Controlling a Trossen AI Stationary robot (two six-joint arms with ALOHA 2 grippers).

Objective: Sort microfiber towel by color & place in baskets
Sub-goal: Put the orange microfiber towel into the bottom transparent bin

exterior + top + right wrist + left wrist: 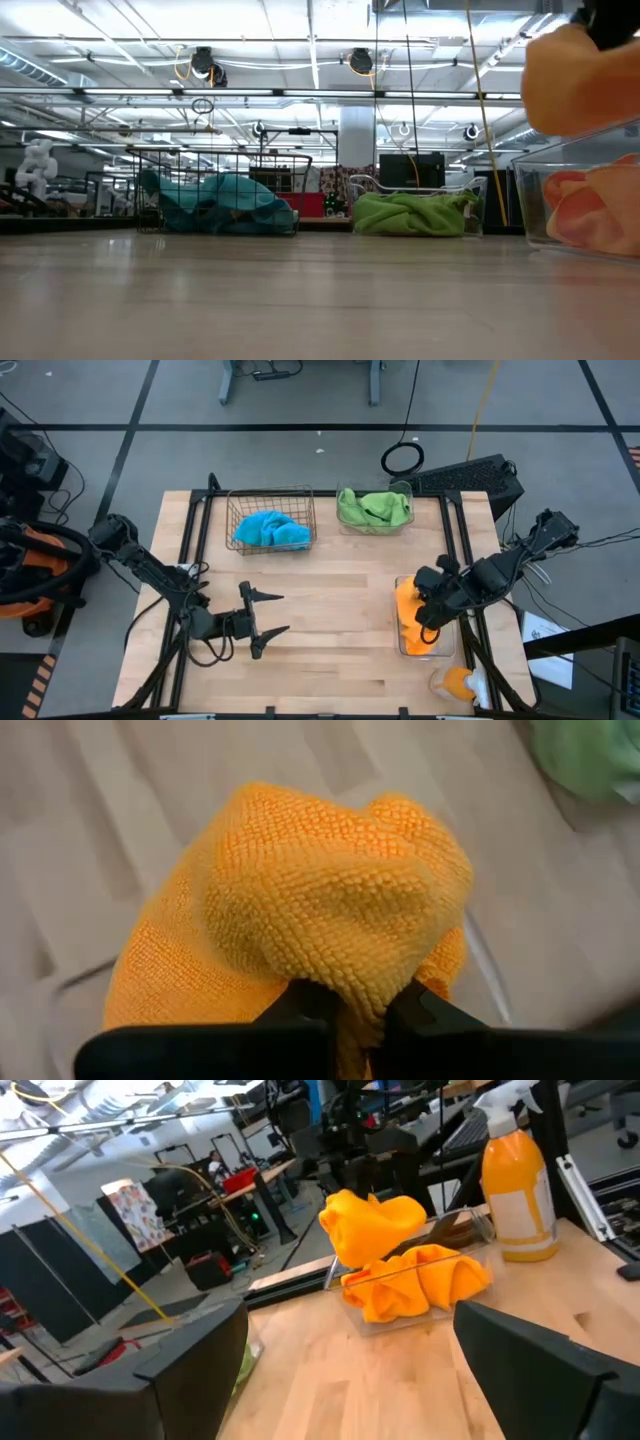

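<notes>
Hanging from the right gripper point(345, 1005), an orange microfiber towel point(310, 910) is pinched between fingers point(430, 1010) pressed tight on a fold of the cloth, with most of the fabric bunched beyond the fingertips. Below the fingers stands the clear plastic bin point(432, 650), in which more orange cloth point(420, 1280) is already lying; the held towel appears to be above that pile rather than resting on it. In the left wrist view it is seen raised over the bin's rim.

Further out, blue towels point(270, 530) are held in the wire basket point(238, 508), and green towels point(375, 508) in a second clear bin point(362, 185). An orange spray bottle point(518, 1185) is standing just beside the orange bin, on the side away from the green towels.

The left gripper point(262, 622) is held high over bare wood, its fingers spread wide with nothing between them.

By judgement, only the release remains. Should the fingers be parted while the bundle hangs off-centre, part of the towel could be left draped over the rim or spilled onto the table. Loops of microfiber could also be snagged on the fingertips and dragged back out as the arm is lifted. A careless descent could nudge the light bin toward the bottle.
</notes>
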